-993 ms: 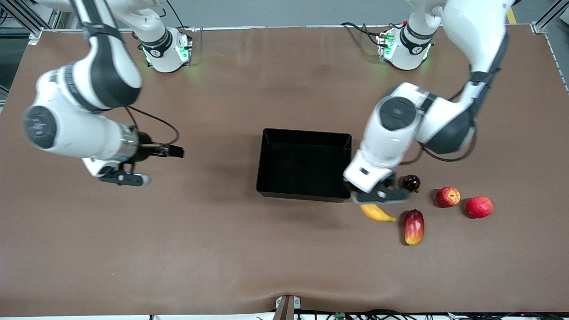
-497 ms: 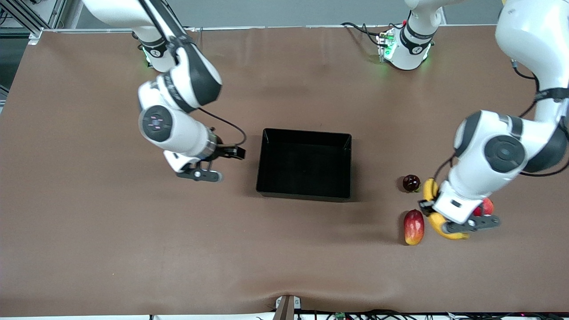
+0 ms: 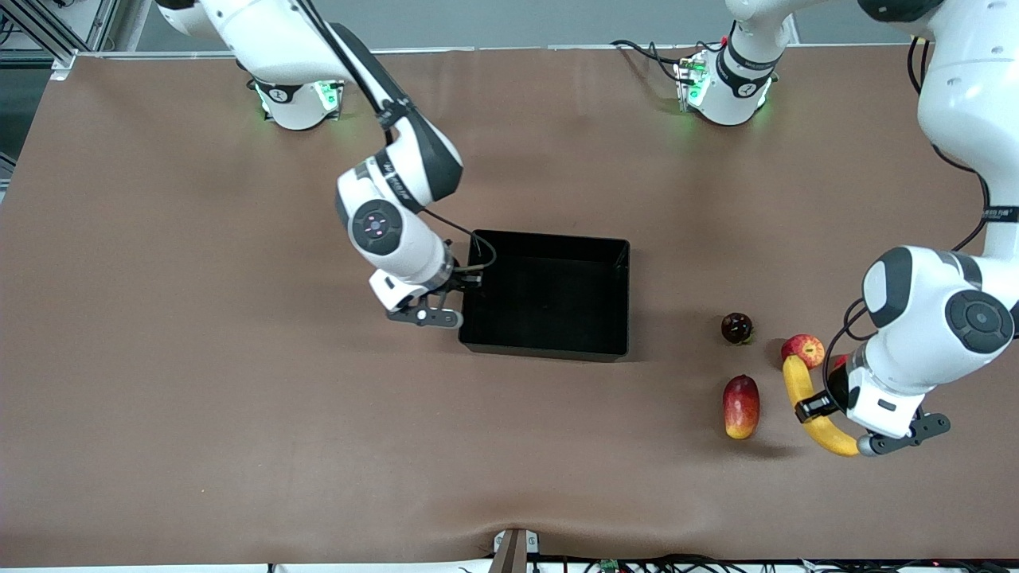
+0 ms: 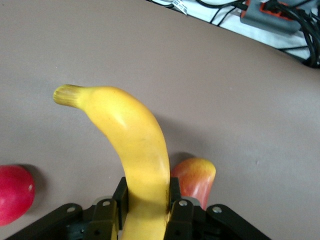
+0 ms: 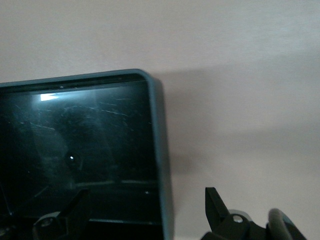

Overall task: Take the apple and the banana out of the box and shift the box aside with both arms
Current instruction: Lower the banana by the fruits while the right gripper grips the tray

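Left gripper (image 3: 828, 418) grips banana (image 3: 804, 398) above apple (image 3: 802, 348); right gripper (image 3: 450, 302) straddles box (image 3: 557, 346) wall, jaws apart.

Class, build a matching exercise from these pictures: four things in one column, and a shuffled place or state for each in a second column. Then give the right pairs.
Things
1. banana
2. box
3. right gripper
4. dark round fruit

Places or states
A. open, straddling the box's wall
B. on the table, holding nothing
C. clamped in the left gripper
D. alone on the table, between the box and the apple

Pairs: 1-C, 2-B, 3-A, 4-D
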{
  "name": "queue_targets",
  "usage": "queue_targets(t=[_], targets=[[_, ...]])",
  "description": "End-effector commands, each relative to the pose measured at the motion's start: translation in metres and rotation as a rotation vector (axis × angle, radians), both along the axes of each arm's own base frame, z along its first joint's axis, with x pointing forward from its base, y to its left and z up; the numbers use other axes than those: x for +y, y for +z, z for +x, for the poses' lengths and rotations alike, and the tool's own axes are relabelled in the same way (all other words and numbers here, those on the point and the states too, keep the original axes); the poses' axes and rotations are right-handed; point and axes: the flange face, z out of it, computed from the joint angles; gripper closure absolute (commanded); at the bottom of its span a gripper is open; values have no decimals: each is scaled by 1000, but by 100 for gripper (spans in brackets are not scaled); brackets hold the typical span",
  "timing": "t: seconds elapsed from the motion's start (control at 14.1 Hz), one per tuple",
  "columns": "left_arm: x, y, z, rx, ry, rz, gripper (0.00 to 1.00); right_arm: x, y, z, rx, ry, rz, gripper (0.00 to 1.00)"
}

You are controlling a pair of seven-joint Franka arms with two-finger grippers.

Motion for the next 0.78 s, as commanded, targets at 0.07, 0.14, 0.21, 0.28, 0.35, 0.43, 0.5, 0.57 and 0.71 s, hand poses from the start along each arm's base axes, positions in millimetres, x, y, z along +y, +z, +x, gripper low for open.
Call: queue_targets(t=[0.07,0.14,0.21,0.28,0.35,0.43,0.5,0.57,0.71], targets=[[17,-34,14,-31,44,-14,100,12,-39,-7,-60,17,-35,40],[24,-44,14,-30,51,-8,100,13,-41,-10,-55,21,-38,70],[35,-61,13,-15,75,-4,100,12,-40,-9,-52,20,-40,97],[41,-76,13,-14,88,-7,100,10,-40,-8,-50,18,-41,100],[42,-79,15,-27,101,-20,100,8,-40,-7,-50,16,-41,100],[42,-78,16,-24,139,-48,100,5,-39,-4,-51,16,-41,100],[42,-79,15,-18,160,-68,100,3,-35,-3,-51,17,-40,100],[42,-83,14,-13,169,-70,100,0,-32,-3,-34,16,-50,100],[36,-92,13,-2,215,-81,100,-2,-20,-1,-31,8,-48,100]])
